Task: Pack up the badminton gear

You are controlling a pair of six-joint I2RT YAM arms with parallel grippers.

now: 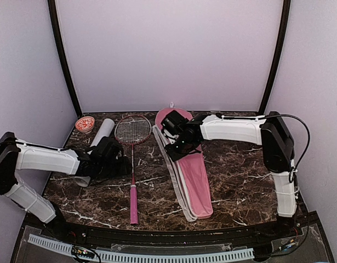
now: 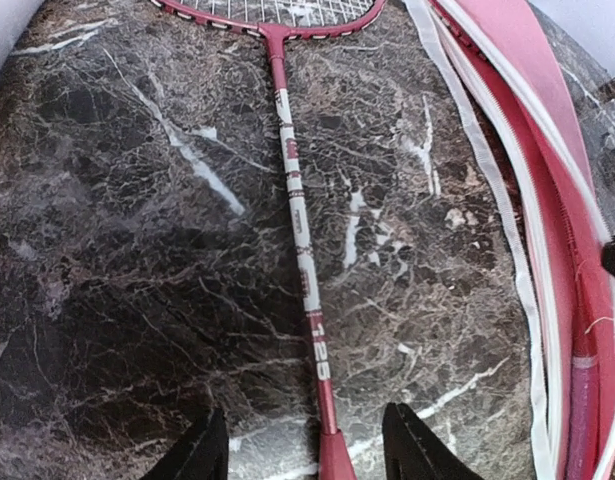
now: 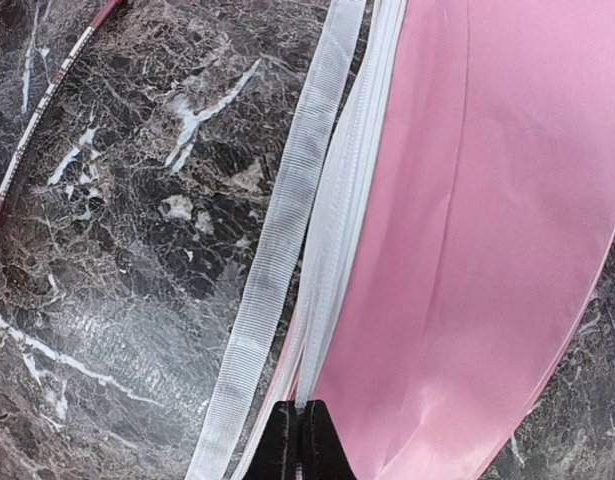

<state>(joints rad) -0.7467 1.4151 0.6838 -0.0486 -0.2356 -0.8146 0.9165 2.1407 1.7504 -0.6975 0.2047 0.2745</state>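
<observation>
Lying flat on the dark marbled surface [image 1: 239, 181], a red-framed racket [image 1: 133, 130] points its strung head toward the far wall and its pink handle toward the arms' bases. The left wrist view shows its shaft [image 2: 300, 240] running straight down the frame and passing between the left jaws. These are spread wide, one on each side of the shaft where it meets the handle, and neither touches it.

Just to the right of the racket, the pink cover [image 1: 193, 175] lies lengthwise with its rounded end at the far side and its narrow end near. Its white zip edge and a loose white strap trail along the side facing the racket [image 2: 527, 70]. Inside that open edge, the left wrist view shows a second pink handle [image 2: 584, 420] with a red shaft above it.

The right jaws are pressed together on the cover's white edge [image 3: 487, 220], near its wide end; the right arm [image 1: 234, 130] reaches in from the right.

A white tube [image 1: 102, 131] lies to the left of the racket head, its middle part hidden under the left arm [image 1: 45, 159]. A small red-patterned cap [image 1: 85, 124] sits just beside the tube's far end.
</observation>
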